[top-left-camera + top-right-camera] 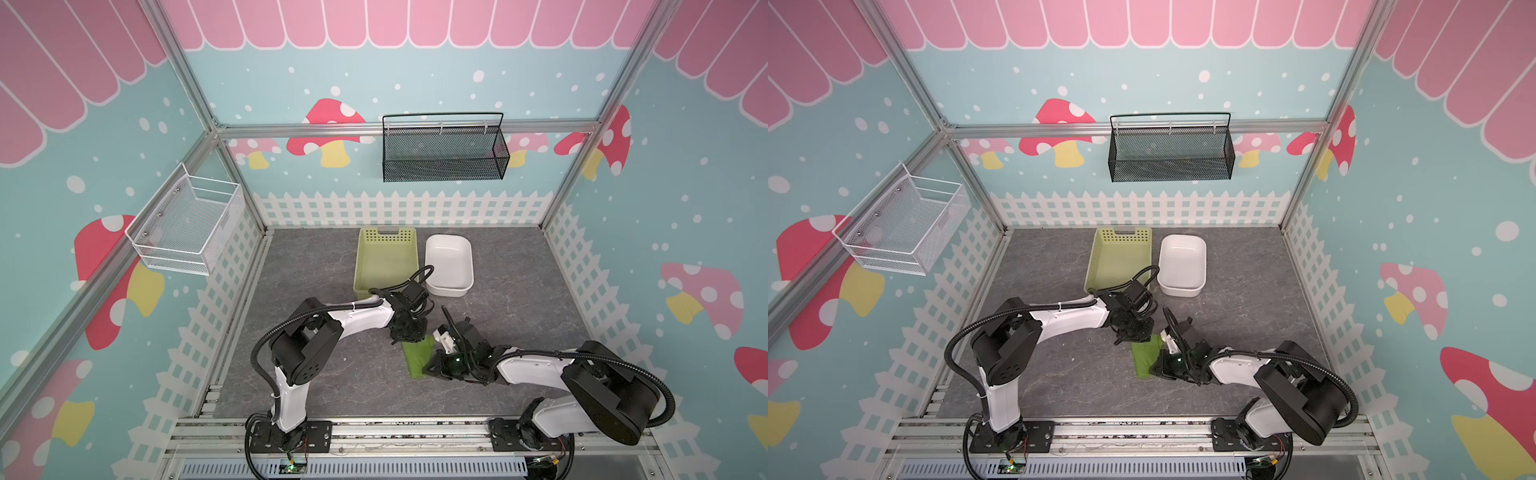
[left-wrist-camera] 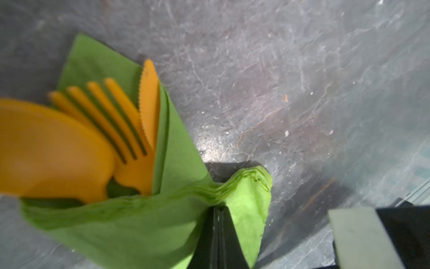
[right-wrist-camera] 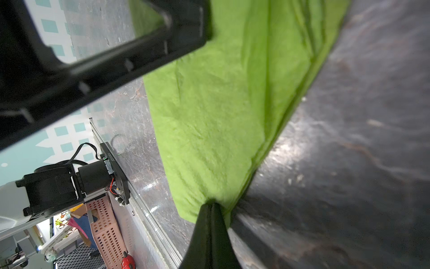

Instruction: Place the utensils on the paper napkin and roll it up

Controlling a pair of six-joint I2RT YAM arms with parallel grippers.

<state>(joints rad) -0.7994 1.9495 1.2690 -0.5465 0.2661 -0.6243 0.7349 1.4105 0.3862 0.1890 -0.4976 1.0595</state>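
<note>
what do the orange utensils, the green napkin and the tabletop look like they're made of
The utensils look like moulded plastic: smooth, uniformly orange, slight sheen, and the knife has fine moulded serrations. The paper napkin looks like soft matte tissue paper: fuzzy surface, creases, thin layered edges. The tabletop is grey and veined like stone with glossy highlights; it may be a printed laminate.

Both top views: bright, even, diffuse lighting from above; sharp focus; wide-angle stretch increases toward the corners. Shadows on the tabletop point(image 1: 353, 374) are faint. Left wrist view: the spoon point(image 2: 51, 149) and fork point(image 2: 111, 121) are strongly blurred, the napkin point(image 2: 176, 167) slightly soft; 1 bright glare patch and 1 hard dark shadow lie on the tabletop next to it. Right wrist view: napkin texture is fairly sharp; the right gripper point(image 3: 211, 206) is out of focus; the adjoining tabletop is dim, with streaked reflections
</note>
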